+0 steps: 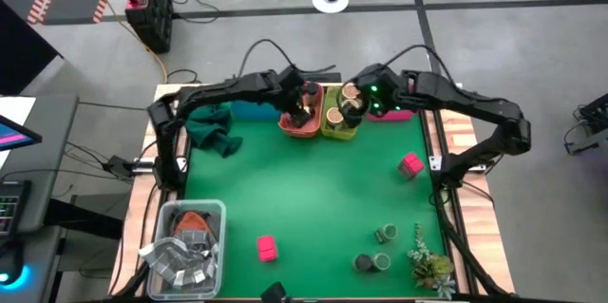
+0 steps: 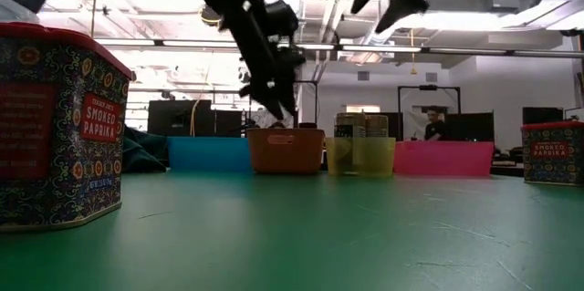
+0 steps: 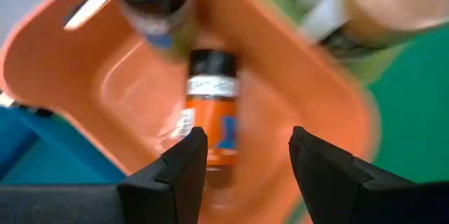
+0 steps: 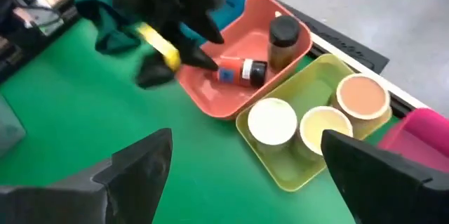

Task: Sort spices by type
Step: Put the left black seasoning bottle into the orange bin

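Note:
An orange spice jar with a dark lid (image 3: 210, 112) lies on its side on the floor of the orange tray (image 4: 210, 101) at the table's far edge. A second dark-lidded jar (image 4: 283, 38) stands upright in the same tray. My left gripper (image 3: 245, 154) hangs open over the lying jar, its fingers pointing steeply down, wider apart than the jar. Three tan-topped cylinders (image 4: 319, 122) stand in the yellow-green tray (image 1: 332, 132). My right gripper (image 4: 259, 161) hovers open above that tray, holding nothing.
Two pink boxes (image 1: 410, 164) (image 1: 267, 247) and two green-topped jars (image 1: 385, 235) (image 1: 372, 262) stand loose on the green mat. A blue tray (image 1: 249, 108) and a pink tray (image 1: 394, 113) flank the other trays. Also here are a dark cloth (image 1: 214, 132), a plant sprig (image 1: 427, 263) and a clear tub (image 1: 185, 241).

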